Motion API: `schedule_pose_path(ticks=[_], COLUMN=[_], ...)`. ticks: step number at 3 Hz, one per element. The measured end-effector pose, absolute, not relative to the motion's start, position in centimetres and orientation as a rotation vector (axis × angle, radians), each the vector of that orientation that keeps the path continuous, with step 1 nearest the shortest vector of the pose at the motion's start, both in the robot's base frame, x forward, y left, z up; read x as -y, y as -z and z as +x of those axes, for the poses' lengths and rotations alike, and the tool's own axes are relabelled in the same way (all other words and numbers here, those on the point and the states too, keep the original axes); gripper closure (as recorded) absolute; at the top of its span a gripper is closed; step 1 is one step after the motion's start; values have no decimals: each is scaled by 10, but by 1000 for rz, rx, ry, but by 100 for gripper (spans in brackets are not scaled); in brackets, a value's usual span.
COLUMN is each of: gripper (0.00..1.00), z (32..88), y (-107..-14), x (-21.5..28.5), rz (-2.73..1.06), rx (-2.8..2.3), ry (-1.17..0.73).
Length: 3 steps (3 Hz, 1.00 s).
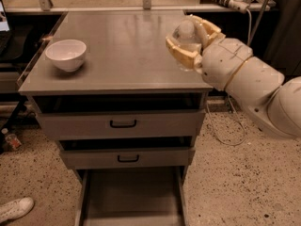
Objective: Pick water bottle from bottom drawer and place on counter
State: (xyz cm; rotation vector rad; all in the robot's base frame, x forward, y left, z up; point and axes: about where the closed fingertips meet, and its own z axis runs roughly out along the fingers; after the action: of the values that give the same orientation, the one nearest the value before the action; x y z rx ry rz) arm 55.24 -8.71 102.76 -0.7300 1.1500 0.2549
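My gripper point(188, 39) is shut on the water bottle point(184, 36), a small clear bottle whose white cap points toward the camera between the tan fingers. It holds the bottle in the air over the right part of the grey metal counter point(122, 51). The bottom drawer point(131, 197) is pulled out at the foot of the cabinet and shows a bare smooth tray. The white arm reaches in from the right.
A white bowl point(67, 54) stands on the counter's left side. Two shallower drawers with black handles point(123, 124) sit slightly open above the bottom one. A white shoe point(14, 209) lies on the speckled floor at the lower left. Cables and shelving stand behind.
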Motion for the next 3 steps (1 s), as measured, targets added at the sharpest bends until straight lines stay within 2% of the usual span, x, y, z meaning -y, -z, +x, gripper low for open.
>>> schedule_pose_path(ticks=[1, 3], gripper=[100, 100], z=[554, 599], y=[-1031, -1040], x=[90, 79], rz=[-725, -749], rx=[-1147, -1222], ry=[-252, -310])
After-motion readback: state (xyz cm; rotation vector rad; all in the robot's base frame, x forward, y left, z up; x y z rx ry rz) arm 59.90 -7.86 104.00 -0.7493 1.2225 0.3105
